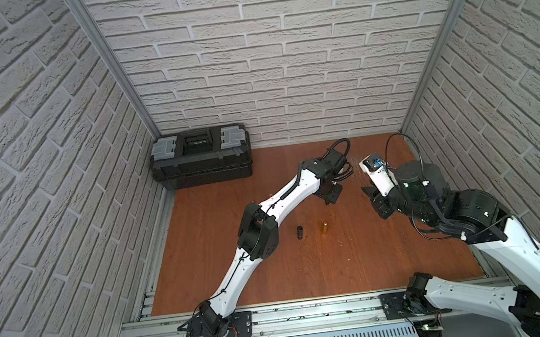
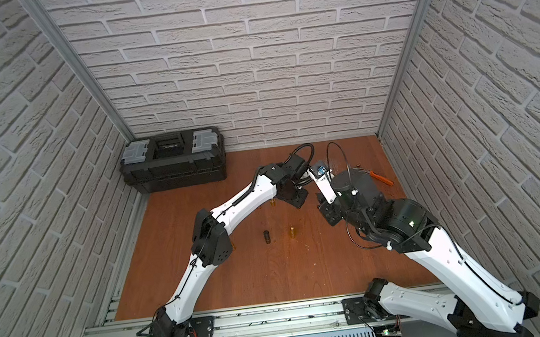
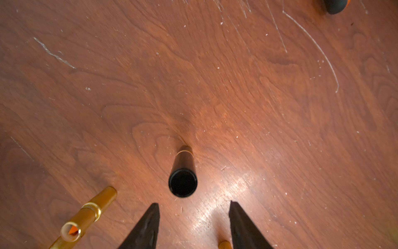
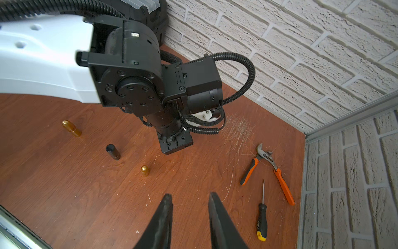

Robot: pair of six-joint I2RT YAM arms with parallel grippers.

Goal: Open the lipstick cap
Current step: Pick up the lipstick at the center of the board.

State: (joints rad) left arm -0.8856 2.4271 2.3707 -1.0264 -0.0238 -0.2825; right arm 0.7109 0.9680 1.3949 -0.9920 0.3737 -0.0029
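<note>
A black lipstick (image 1: 299, 232) stands upright on the desk (image 1: 310, 270), a little below the centre of the frame in both top views. The left wrist view shows another black lipstick, with a flat black top and a thin gold band near its foot. A gold lipstick (image 1: 324, 227) stands upright just to the right of the first one, not touching it.

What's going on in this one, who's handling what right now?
Two robot arms are working over a wooden table. The left gripper is open and empty, and hovers over a black lipstick that stands upright, apparently with its cap on. A gold lipstick stands close by. The right gripper is slightly open, holds nothing and waits off to the side, with pliers lying on the table beyond it. Nothing has been grasped yet.
</note>
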